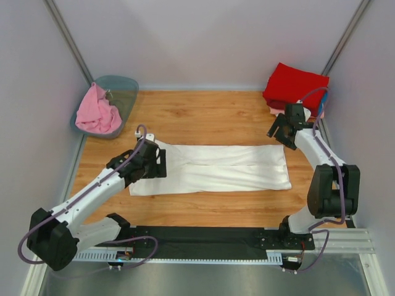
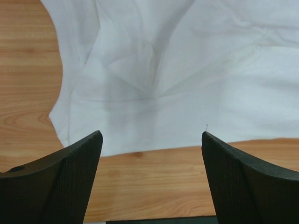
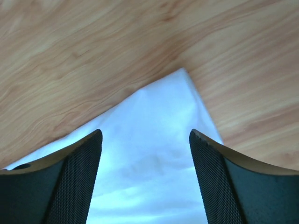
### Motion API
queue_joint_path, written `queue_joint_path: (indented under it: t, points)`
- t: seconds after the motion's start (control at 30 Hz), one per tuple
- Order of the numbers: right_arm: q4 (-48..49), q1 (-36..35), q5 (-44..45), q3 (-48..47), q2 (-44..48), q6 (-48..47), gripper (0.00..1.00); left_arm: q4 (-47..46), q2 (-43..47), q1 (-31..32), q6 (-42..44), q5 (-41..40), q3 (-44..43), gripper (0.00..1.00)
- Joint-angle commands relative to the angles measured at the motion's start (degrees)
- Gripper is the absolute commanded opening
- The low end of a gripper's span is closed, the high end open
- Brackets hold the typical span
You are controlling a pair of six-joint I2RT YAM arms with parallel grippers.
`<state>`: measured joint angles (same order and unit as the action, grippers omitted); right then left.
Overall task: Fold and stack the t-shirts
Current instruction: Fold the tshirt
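- Large white cotton t-shirt (image 1: 216, 168) lies flat on the wooden table (image 1: 203, 114) as a long strip, sides folded in, running left to right.
- Left gripper (image 1: 160, 163) is over the strip's left end, jaws spread, nothing between them. Right gripper (image 1: 279, 132) is over the far right corner, likewise spread and empty.
- Step in hand, as judged: the crosswise fold. Pinch every layer at the corners, lift low, and lay one end squarely on the other. A missed under-layer would likely drag the strip open.
- Folded red t-shirt (image 1: 296, 86) tops the stack at the far right corner. Pink t-shirt (image 1: 95, 114) sits in the grey-green plastic tub (image 1: 123, 86), far left.
- Room: bare wood beyond the strip's far edge. Its near edge is clear of the black base rail (image 1: 203, 237), and the side walls are well clear of both ends.
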<state>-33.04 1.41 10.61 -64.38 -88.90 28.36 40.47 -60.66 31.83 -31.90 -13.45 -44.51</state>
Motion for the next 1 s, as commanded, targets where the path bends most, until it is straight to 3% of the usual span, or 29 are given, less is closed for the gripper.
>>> queue_joint_path:
  t: [0.0,0.17,0.4,0.5,0.6,0.67,0.73,0.8,0.87,0.97]
  points:
    - [3.3,-6.6,-6.4,-2.3,-2.2,-1.4,0.76,-8.5,-4.1,0.0,-2.1,-5.9,-1.0,0.92]
    - [4.7,-12.1,-9.6,-1.0,-7.9,-1.5,0.73,-12.9,-18.3,-1.2,-2.5,-7.2,-3.4,0.80]
    - [5.5,-17.9,-11.1,3.9,-12.4,-0.2,0.73,-17.7,-31.9,-3.6,-1.4,-4.7,-6.2,0.78]
    - [5.4,-23.3,-10.7,7.8,-12.0,0.8,0.73,-16.9,-36.4,-5.1,0.2,-3.7,-10.1,0.62]
    - [5.8,-29.3,-12.5,13.1,-10.3,2.4,0.73,-15.9,-38.9,-7.1,2.3,-3.1,-14.9,0.57]
    - [6.8,-34.2,-14.3,16.0,-8.1,5.1,0.73,-14.6,-42.1,-8.0,3.9,-2.1,-20.6,0.57]
    - [8.5,-38.1,-15.6,19.5,-6.4,10.7,0.73,-11.1,-48.2,-9.0,6.5,-1.8,-30.1,0.56]
    - [10.5,-46.6,-17.6,21.0,-4.1,16.1,0.73,-8.6,-53.0,-9.1,8.5,-0.9,-42.1,0.52]
    - [10.4,-55.1,-18.1,18.7,-2.8,22.2,0.75,-8.8,-59.1,-9.1,11.5,2.8,-48.8,0.50]
    - [6.6,-62.8,-16.9,11.2,-1.3,23.7,0.77,-7.3,-67.3,-9.0,13.9,8.7,-63.2,0.50]
